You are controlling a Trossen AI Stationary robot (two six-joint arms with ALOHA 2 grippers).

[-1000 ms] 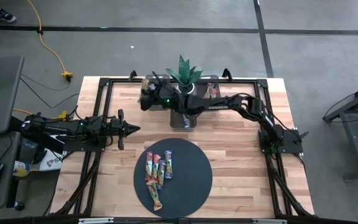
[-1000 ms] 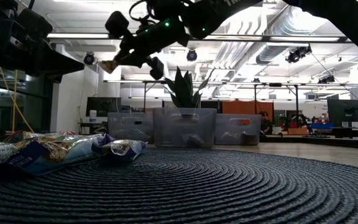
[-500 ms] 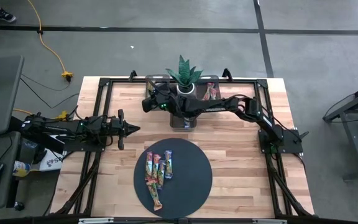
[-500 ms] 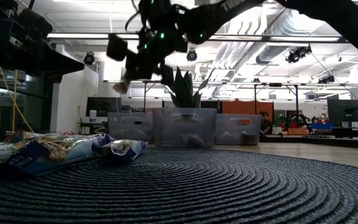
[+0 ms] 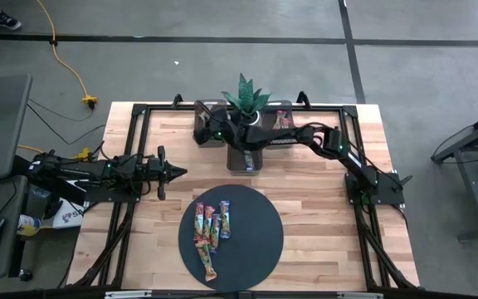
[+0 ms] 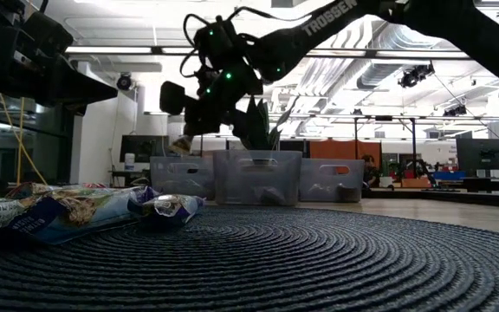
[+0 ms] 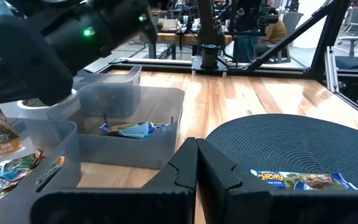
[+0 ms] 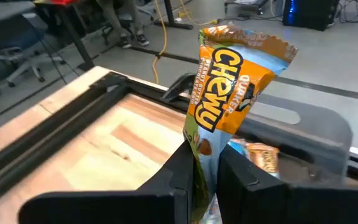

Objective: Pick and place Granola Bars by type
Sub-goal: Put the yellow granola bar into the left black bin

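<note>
Step in hand: carry and drop. The right gripper (image 8: 205,163) has its fingers (image 8: 182,163) clamped narrow on an orange-wrapped granola bar (image 8: 229,84), held upright by its lower end. In the high view the right gripper (image 5: 208,130) hangs over the leftmost of 3 grey bins (image 5: 208,108) at the far edge of the wooden surface (image 5: 322,216), just beside the potted plant (image 5: 245,97). The low view shows the bar's end (image 6: 180,144) above the bin rim, not yet inside. The right wrist view shows at least 1 more wrapped bar (image 8: 263,155) already in that bin.

The middle bin (image 7: 132,127) holds a blue-wrapped bar (image 7: 132,129). The right-hand bin (image 5: 282,120) holds red-wrapped bars. The sort looks partly done.

About 5 bars remain in a cluster (image 5: 211,228) on the dark round mat (image 5: 256,237), left of its centre, some touching or overlapping.

The left gripper (image 5: 169,172) waits at the left side of the surface, well clear of the bins. Its fingers (image 7: 188,168) are pressed together and hold nothing.

Next move, as I judge it: lower a bit over the left bin, spread the fingers so the bar falls in, then return to the mat. Risk: the upright wrapper could catch the bin rim.
</note>
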